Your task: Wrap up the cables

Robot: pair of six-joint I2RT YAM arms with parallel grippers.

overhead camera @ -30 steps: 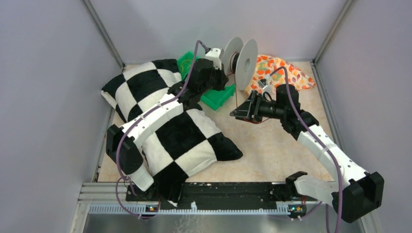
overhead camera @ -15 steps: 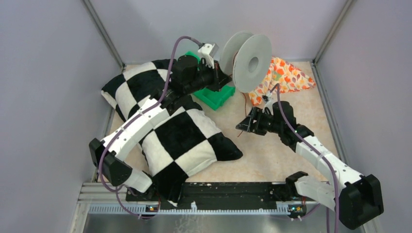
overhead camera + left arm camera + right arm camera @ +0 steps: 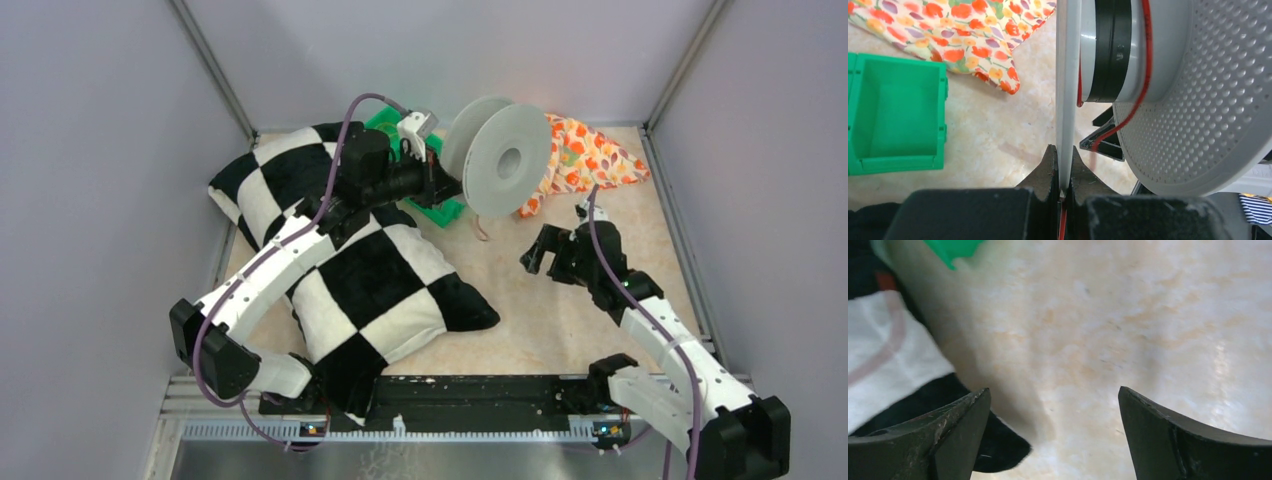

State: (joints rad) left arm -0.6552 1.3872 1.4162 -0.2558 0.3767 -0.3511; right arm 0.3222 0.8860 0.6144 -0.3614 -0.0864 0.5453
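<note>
- Now at the left hand: clenched edge-on upon the thin white flange of the spool on the left arm's side, carrying the whole spool aloft, clear of the tabletop.
- Just past those fingertips: cable, red, wound in a few turns round the hub, then leaving it as a single loose strand sloping down and away.
- Spool axle, as judged from above: running from the left hand's side across toward the right arm and tipped upward, with the broad outer flange turned to the overhead camera.
- Below the spool's lower rim: tail of that strand, hanging roughly upright and ending in a small curl at or just above the tabletop; cannot tell which.
- At the right hand: released, fingers spread wide, gripping nothing, only bare tabletop between them in the wrist view.
- From the right hand outward: tail to its left and a little farther from the bases, near but apart; spool higher up and beyond that again.
- Nearer free hand for the tail: the right, with the left wholly taken up by the spool.
- Likely next: right hand over to the left, jaws set across the strand's upright run, then closed. Very thin target, easy to miss or let slip.
- Farther out: green bin just behind the left hand, checkered pillow under the left arm, floral cloth behind the spool.
</note>
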